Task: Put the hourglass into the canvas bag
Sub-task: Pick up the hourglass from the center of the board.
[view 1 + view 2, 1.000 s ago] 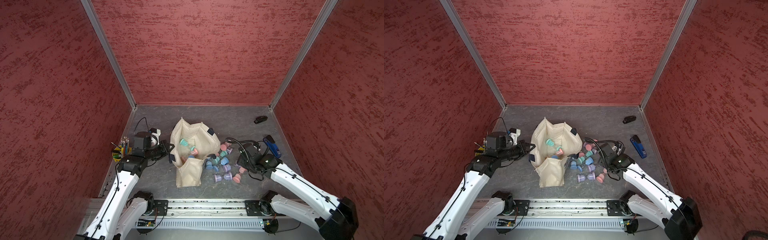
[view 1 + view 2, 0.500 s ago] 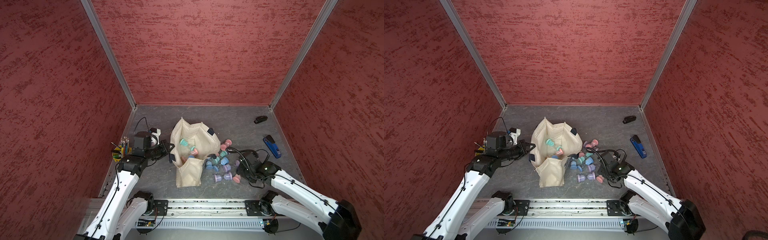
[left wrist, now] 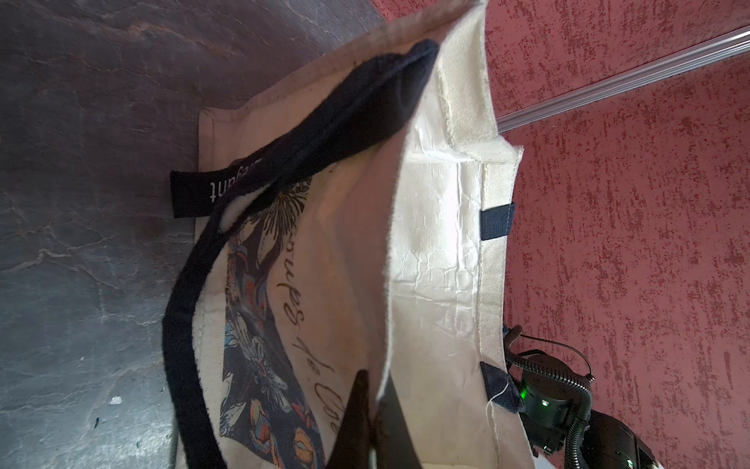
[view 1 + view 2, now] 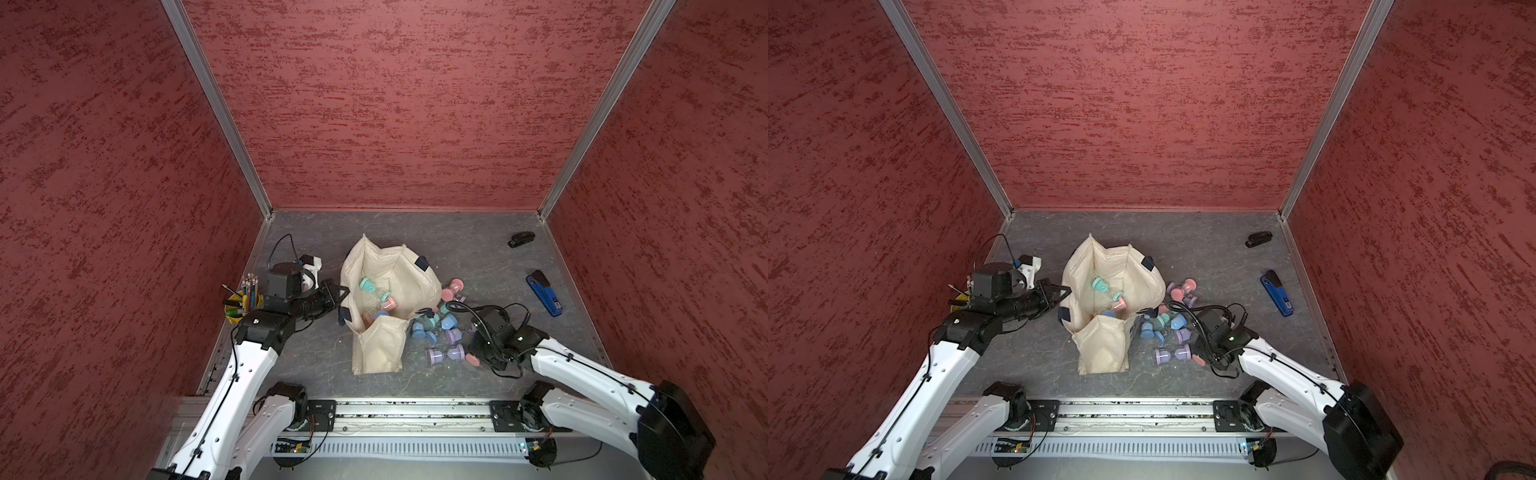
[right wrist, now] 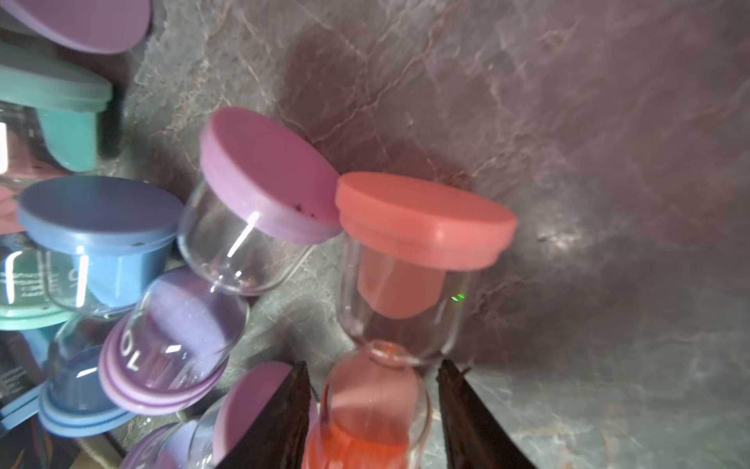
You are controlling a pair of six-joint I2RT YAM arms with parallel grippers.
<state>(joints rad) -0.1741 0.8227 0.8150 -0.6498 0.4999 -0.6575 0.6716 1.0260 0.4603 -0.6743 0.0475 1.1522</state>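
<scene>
**Q:** Canvas bag [image 4: 415, 282] gaping, left gripper [image 3: 373, 390] clamped on its rim. What could spoil this?

**A:** Near the bag, the right gripper [image 5: 373, 363] straddles the coral hourglass [image 5: 422, 219], jaws apart. The slick glass waist may slip free, or the lift may scatter the purple hourglass [image 5: 268, 174] resting against it.

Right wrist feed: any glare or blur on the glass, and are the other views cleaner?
Right wrist view: white glare streaks on the mauve-capped hourglass, a green speck on the coral hourglass, whose near bulb is soft. Left wrist view: canvas bag sharp, lining bright. In both top views: even light, the hourglass pile tiny.
</scene>
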